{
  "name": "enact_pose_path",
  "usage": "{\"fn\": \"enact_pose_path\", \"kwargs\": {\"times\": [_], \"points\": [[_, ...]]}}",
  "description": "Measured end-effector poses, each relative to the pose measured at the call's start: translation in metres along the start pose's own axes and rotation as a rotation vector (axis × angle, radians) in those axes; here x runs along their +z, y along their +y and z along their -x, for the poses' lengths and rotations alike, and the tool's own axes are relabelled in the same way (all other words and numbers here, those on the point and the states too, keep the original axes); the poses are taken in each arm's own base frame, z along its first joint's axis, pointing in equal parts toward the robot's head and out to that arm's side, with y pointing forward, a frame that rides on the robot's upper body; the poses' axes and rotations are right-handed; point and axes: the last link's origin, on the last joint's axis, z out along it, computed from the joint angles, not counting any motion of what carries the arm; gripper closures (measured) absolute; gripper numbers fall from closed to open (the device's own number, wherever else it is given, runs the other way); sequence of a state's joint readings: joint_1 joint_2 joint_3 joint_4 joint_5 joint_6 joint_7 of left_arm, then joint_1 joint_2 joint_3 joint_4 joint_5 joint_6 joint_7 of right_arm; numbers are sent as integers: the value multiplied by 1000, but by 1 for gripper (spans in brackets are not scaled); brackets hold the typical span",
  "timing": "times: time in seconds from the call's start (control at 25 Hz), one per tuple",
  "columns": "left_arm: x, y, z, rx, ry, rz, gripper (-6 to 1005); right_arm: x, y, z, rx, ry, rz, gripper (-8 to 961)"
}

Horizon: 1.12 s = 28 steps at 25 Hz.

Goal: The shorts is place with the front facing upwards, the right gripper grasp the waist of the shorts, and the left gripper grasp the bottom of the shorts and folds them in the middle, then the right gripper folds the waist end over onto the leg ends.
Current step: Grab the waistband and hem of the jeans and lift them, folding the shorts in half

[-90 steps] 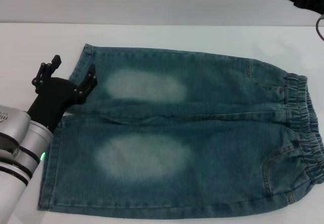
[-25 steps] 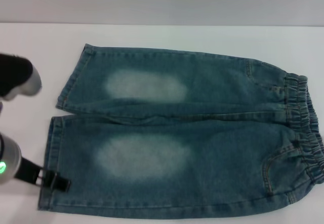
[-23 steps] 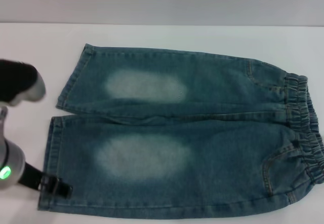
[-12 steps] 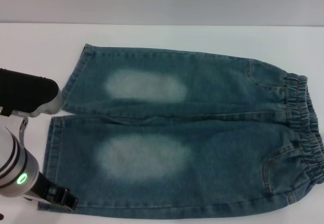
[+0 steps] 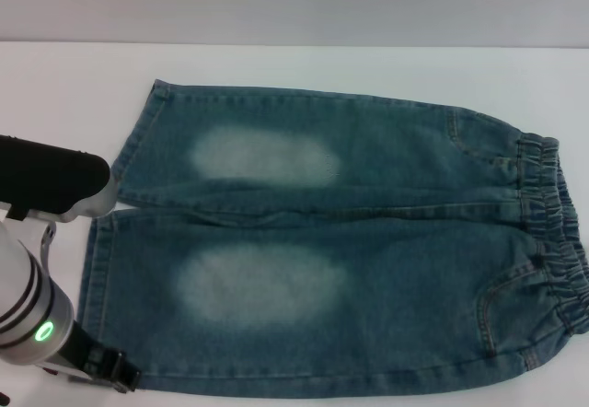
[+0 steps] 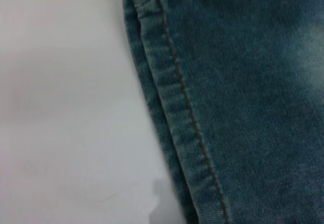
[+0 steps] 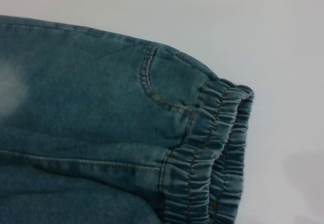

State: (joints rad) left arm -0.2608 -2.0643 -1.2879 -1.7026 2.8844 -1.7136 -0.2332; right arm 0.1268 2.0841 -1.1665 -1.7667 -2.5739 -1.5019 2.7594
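Since approx half a sec ago, the left arm's black forearm is sitting a bit farther in toward the slit between the legs, and the left gripper (image 5: 118,370) is lying a touch lower, at the near corner of the bottom of the shorts (image 5: 92,283); can't tell if its fingers are open or closed, only a black tip is showing past the silver-white wrist w/ the green light glowing. The shorts (image 5: 368,241) are lying flat, front up, on the white table (image 5: 55,85), leg ends toward the robot's left, the waist (image 5: 552,232) toward its right. Denim is reading blue-green, w/ a pale faded oval on each leg, a slit running between the legs and a curved pocket seam near the waist. In the left wrist view the hem (image 6: 172,107) is showing as a folded edge w/ one line of orange stitching, lying on the table. In the right wrist view the waist (image 7: 212,158) is showing gathered and ruffled, darker blue, w/ orange stitching along the band and round the pocket (image 7: 162,82). The right gripper isn't showing in any view. No brand, label or readable writing is showing on the denim.
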Motion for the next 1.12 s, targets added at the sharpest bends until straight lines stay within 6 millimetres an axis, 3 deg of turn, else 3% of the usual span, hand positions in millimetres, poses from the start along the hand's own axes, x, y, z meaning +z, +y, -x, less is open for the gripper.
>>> {"fn": "enact_pose_path", "kwargs": {"times": [0.56, 0.96, 1.12], "points": [[3, -6, -8, -17, -2, 6, 273, -2, 1, -1, -10, -1, 15, 126], [-3, -2, -13, 1, 15, 15, 505, -2, 1, -1, -13, -4, 21, 126], [-7, 1, -15, 12, 27, 22, 744, -3, 1, -2, -9, 4, 23, 127]]}}
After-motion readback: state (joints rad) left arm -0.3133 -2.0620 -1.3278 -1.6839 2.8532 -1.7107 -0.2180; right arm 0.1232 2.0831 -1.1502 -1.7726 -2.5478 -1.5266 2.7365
